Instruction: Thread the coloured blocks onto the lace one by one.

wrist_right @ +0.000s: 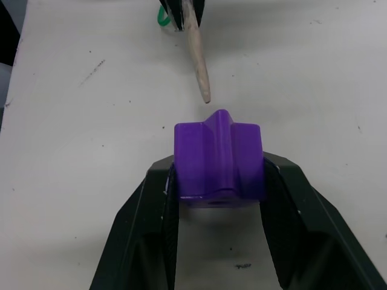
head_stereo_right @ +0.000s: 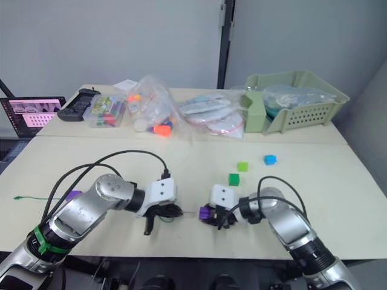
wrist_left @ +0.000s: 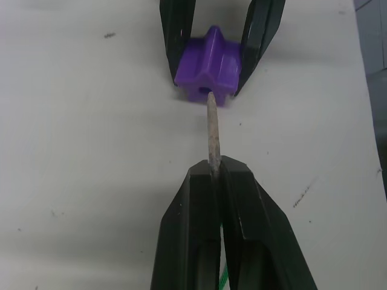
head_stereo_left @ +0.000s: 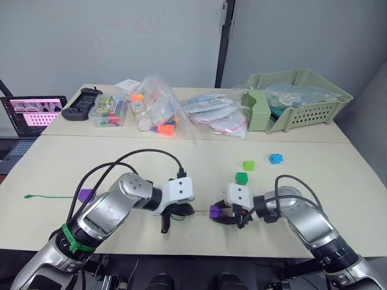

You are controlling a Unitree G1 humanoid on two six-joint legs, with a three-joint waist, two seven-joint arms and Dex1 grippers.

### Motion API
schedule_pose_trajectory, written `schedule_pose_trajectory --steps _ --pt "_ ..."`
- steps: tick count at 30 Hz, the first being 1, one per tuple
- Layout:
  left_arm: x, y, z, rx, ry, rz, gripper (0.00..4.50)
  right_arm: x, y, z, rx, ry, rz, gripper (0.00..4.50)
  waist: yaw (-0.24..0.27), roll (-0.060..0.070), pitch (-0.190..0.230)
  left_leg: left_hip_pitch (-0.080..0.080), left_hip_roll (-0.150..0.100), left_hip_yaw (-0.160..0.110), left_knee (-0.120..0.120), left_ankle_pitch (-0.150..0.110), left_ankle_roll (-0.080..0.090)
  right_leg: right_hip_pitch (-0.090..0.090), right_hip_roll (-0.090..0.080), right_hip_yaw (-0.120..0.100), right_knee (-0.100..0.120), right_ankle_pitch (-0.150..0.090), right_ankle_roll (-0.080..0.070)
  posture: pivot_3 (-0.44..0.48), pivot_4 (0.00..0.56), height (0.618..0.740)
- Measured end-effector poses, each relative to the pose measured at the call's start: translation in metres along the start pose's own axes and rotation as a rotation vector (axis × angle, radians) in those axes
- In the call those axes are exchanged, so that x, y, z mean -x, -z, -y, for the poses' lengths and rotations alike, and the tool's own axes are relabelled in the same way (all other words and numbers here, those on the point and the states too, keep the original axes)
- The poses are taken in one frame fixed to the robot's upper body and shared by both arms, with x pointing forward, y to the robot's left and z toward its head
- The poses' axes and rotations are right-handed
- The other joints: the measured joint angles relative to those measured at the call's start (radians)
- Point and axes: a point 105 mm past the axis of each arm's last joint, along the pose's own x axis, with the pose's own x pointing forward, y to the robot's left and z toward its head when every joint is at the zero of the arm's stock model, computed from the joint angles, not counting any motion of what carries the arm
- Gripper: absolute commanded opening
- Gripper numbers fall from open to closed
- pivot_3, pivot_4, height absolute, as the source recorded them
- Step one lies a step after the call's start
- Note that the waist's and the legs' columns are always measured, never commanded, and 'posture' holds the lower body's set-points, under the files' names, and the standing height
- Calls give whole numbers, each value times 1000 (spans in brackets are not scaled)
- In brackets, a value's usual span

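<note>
Right gripper (wrist_right: 219,199) clamps a glossy ridged purple block (wrist_right: 218,158) (holed face forward); left gripper (wrist_left: 216,175), at nine o'clock, pinches the lace's (head_stereo_left: 43,196) stiff pale tip (wrist_left: 212,133) at that hole.

Purple block (wrist_right: 219,158) in tool (wrist_right: 219,199) — lace tip (wrist_right: 198,60) near

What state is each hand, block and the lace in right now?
Left hand: shut on lace tip.
Right hand: shut on purple block.
Lace tip: at that block's hole.
Second purple block: threaded, on table.
Two green blocks, blue block: loose, unthreaded.
</note>
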Motion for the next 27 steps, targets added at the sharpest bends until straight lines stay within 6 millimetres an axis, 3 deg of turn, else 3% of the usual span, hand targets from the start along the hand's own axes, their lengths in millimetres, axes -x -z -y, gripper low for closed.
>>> schedule_pose_trajectory --steps 27 --pt "-14 4 -5 23 -30 -37 0 -5 -4 2 -35 28 9 1355 0 0 0 0 0 0 0 0 0 0 0 0 0 0 0 0 150 740"
